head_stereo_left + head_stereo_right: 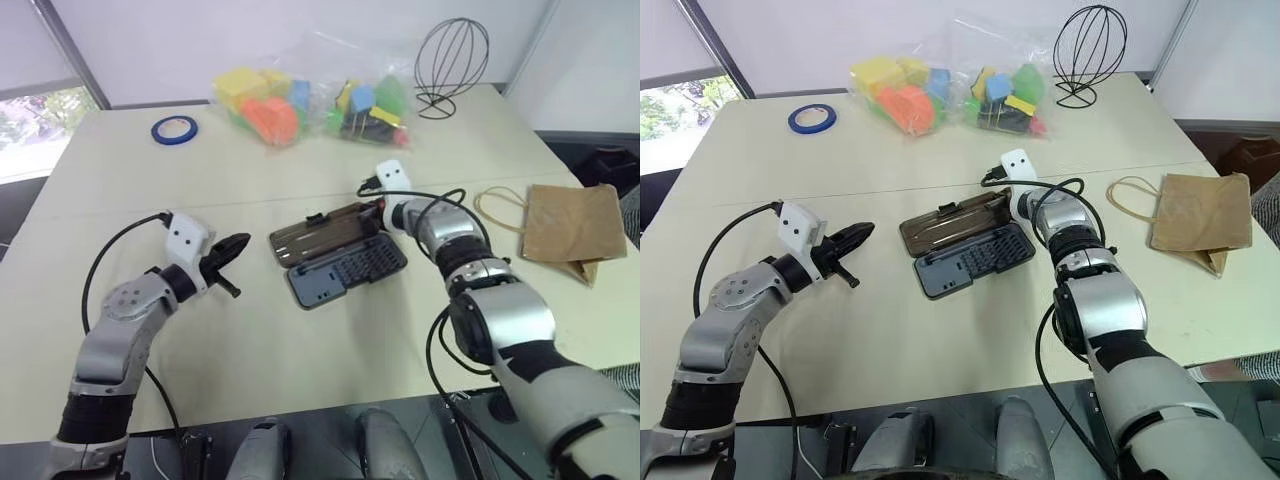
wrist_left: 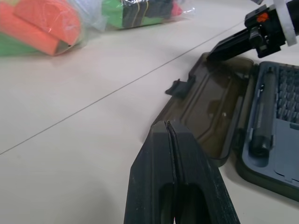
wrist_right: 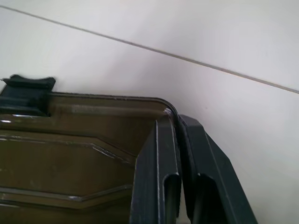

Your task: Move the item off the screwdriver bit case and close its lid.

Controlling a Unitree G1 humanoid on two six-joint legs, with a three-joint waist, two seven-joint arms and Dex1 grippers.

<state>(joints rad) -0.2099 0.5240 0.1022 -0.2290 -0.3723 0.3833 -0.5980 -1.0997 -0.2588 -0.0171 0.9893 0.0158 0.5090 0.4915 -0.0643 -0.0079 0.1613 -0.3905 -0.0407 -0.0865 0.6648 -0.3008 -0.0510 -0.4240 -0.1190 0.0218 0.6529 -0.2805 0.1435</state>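
The screwdriver bit case [image 1: 350, 270] lies open at mid-table, its blue-grey tray of bits nearest me. Its lid [image 1: 320, 232], smoky brown, lies flat on the table beyond the tray. My right gripper [image 1: 378, 210] is at the lid's right far corner, and in the right wrist view its fingers [image 3: 159, 154] are shut with the lid's rim [image 3: 117, 99] between them. My left gripper [image 1: 240, 243] hovers left of the case, shut and empty, pointing at the lid [image 2: 215, 102]. The item, a brown paper bag [image 1: 572, 225] with looped handles, lies flat on the table right of the case.
Two clear bags of colourful toys [image 1: 300, 100] sit at the back of the table. A blue tape roll [image 1: 174, 128] lies at the back left, and a black wire stand [image 1: 450, 55] rises at the back right. A seam [image 1: 250, 195] crosses the table behind the case.
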